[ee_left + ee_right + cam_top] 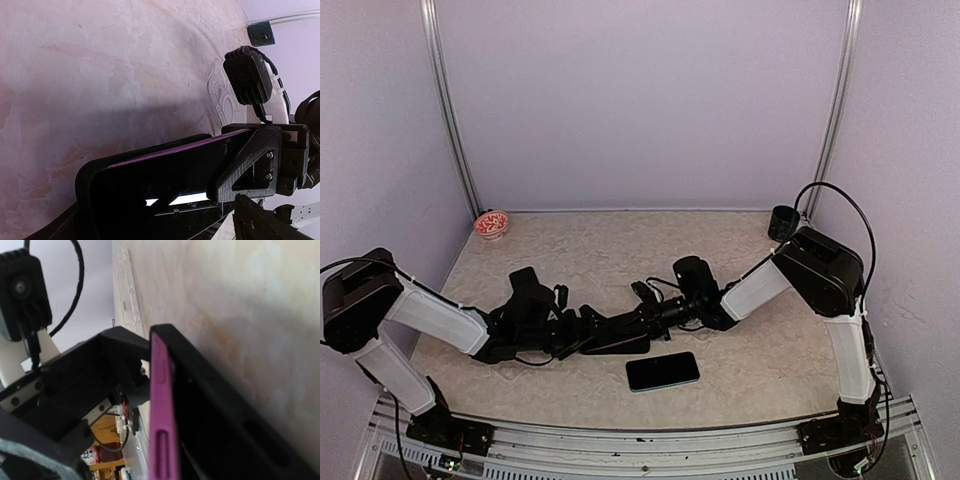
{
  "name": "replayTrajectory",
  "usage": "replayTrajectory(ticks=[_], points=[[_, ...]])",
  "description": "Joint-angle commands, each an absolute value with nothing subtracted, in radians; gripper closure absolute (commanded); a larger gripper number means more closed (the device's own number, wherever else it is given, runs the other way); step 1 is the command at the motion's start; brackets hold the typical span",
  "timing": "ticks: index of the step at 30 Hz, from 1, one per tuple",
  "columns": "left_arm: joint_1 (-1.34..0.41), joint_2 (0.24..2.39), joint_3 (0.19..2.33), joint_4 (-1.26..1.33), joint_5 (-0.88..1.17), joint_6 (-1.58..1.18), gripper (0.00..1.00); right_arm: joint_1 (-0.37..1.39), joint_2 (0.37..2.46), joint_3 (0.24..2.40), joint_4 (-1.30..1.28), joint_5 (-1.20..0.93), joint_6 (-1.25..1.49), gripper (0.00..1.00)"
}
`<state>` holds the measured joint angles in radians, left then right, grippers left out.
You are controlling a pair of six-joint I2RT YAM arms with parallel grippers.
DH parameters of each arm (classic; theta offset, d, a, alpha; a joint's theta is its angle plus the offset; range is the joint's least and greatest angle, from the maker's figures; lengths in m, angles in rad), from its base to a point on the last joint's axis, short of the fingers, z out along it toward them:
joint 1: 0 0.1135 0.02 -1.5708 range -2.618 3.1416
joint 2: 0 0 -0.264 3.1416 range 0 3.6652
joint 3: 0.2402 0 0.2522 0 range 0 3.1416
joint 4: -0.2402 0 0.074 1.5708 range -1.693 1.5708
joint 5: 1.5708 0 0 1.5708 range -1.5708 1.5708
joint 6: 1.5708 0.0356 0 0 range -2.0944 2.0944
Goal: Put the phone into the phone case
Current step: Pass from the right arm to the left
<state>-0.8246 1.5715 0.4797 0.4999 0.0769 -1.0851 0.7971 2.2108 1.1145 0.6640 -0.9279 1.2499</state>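
Note:
A phone [662, 371] with a black screen and a teal edge lies flat on the table, just in front of both grippers and apart from them. A dark phone case with a purple edge [617, 340] is held low over the table between the two arms. My left gripper [582, 330] is open at its left end and my right gripper [646, 318] is shut on its right end. In the left wrist view the case [165, 172] fills the lower frame, with the right gripper's finger [250, 162] clamped on its far end. In the right wrist view the case's purple side [161, 415] shows a button slot.
A small red and white bowl [492, 224] sits at the back left corner. A black cup [782, 222] stands at the back right corner. Metal frame posts and pale walls enclose the table.

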Motion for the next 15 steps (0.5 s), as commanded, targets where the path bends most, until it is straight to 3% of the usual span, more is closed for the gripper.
replayTrajectory(ticks=[1, 15], points=[[-0.830, 1.579, 0.470, 0.631, 0.148, -1.083, 0.07, 0.807, 2.168, 1.131, 0.692, -0.951, 1.232, 1.00], [-0.847, 1.630, 0.420, 0.847, 0.191, -1.124, 0.12, 0.810, 2.210, 1.095, 0.878, -0.952, 1.359, 1.00]])
